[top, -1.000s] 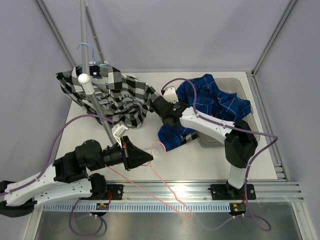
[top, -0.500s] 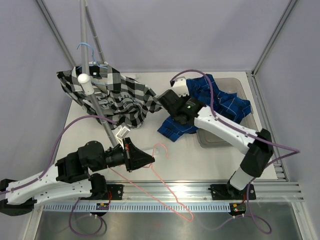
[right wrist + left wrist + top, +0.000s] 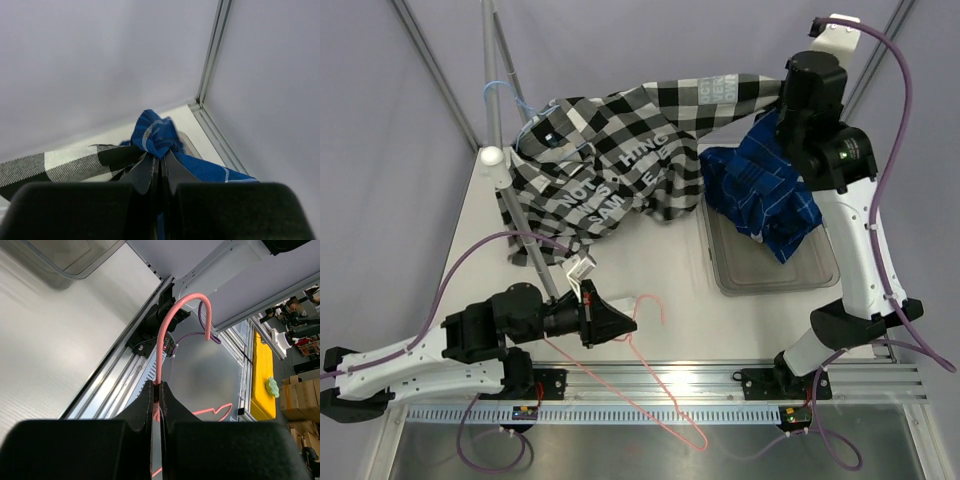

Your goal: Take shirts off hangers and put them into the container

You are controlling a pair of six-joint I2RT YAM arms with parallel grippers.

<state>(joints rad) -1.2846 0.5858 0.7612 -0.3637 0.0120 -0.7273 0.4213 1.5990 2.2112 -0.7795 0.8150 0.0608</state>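
High up, right tool [image 3: 160, 159] pinching checked shirt [image 3: 620, 160].

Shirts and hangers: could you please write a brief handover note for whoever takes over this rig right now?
Left gripper: shut on the bare pink hanger.
Right gripper: shut on blue plaid shirt and checked shirt, raised over the container.
Blue shirt: off its hanger, hanging over the container's far end.
Checked shirt: stretched from the rack to that gripper.
Left: free it, drop both in.
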